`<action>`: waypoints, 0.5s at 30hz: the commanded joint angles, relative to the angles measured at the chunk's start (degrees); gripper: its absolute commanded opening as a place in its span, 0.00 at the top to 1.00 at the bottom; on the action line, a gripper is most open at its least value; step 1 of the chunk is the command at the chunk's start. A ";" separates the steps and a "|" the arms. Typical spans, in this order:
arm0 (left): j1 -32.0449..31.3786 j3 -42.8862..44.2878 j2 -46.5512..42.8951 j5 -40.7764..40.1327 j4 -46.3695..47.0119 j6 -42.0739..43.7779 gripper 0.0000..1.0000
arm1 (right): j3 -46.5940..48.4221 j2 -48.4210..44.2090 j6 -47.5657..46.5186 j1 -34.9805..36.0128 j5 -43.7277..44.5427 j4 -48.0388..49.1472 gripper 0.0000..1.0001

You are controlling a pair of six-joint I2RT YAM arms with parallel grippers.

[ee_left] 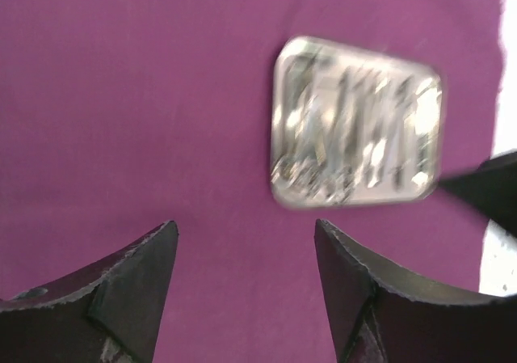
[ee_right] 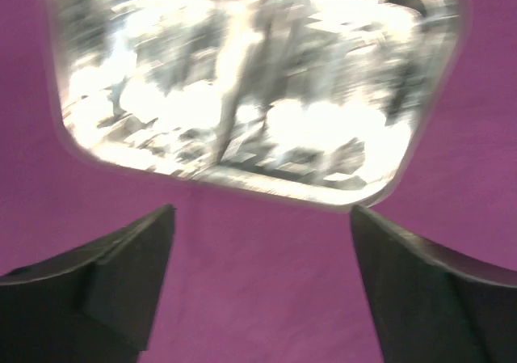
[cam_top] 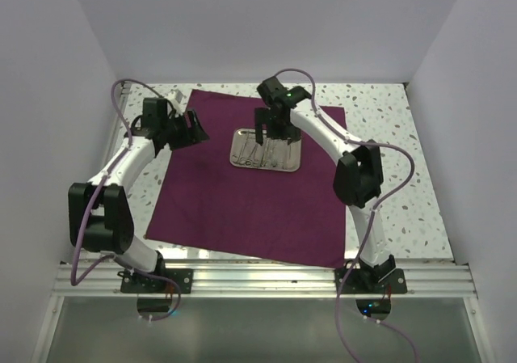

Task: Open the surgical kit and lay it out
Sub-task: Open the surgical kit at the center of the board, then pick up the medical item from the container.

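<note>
The dark purple cloth wrap [cam_top: 250,205] lies spread flat on the table. The shiny steel tray [cam_top: 266,150] sits on it near the far middle, with slim silver instruments [cam_top: 260,154] inside. My right gripper [cam_top: 274,127] hovers open over the tray's far edge; its wrist view shows the blurred tray [ee_right: 250,80] just ahead of the open fingers [ee_right: 137,274]. My left gripper [cam_top: 194,128] is open and empty above the cloth's far left part; its wrist view shows the tray [ee_left: 357,124] ahead to the right, and purple cloth [ee_left: 137,112] under the fingers [ee_left: 145,274].
The speckled white tabletop [cam_top: 388,128] shows around the cloth. White walls close in the left, back and right. An aluminium rail [cam_top: 266,278] with both arm bases runs along the near edge. The right arm's tip [ee_left: 489,189] enters the left wrist view at right.
</note>
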 commanded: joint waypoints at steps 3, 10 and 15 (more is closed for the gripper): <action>-0.14 -4.66 -4.20 -2.36 -0.37 0.63 0.25 | 2.34 3.54 -1.09 -5.07 3.70 -0.27 0.27; -0.67 -6.16 -5.34 -3.16 -2.58 1.07 0.26 | 5.50 9.69 -2.67 -7.27 3.79 0.53 0.44; -0.93 -5.72 -5.79 -3.86 -3.28 1.60 0.27 | 8.66 13.13 -2.23 -7.98 4.14 0.35 0.60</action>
